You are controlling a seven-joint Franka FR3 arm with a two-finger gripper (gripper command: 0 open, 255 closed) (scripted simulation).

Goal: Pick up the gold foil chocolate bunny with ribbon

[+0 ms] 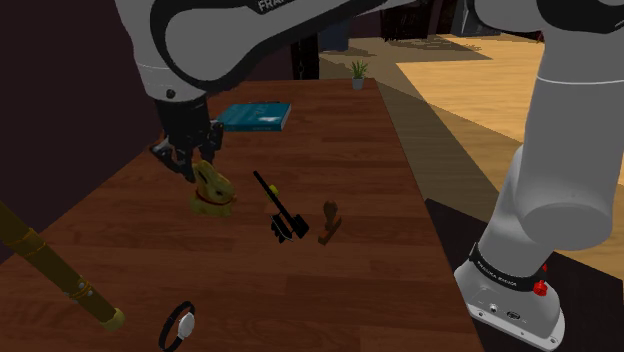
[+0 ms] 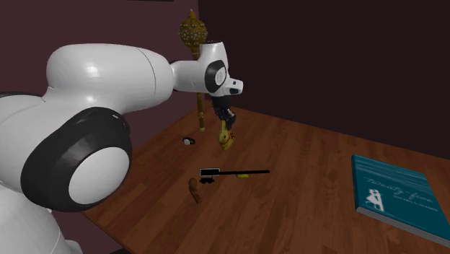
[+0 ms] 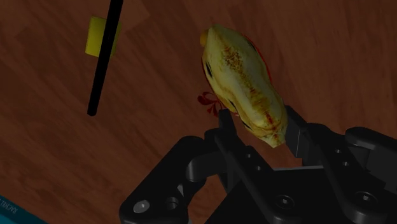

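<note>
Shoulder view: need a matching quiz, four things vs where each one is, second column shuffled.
1. gold bunny
2. teal book
3. black wristband
4. brown figurine

A. near edge of the table, beside the gold staff
B. in the open claw
C. far end of the table
D. next to the black tool, on the shoulder view's right of it

Pairs: 1-B, 2-C, 3-A, 4-D

The gripper (image 3: pixel 258 125) is open around the gold bunny (image 3: pixel 238 70) near a black rod (image 3: pixel 105 57)
</note>
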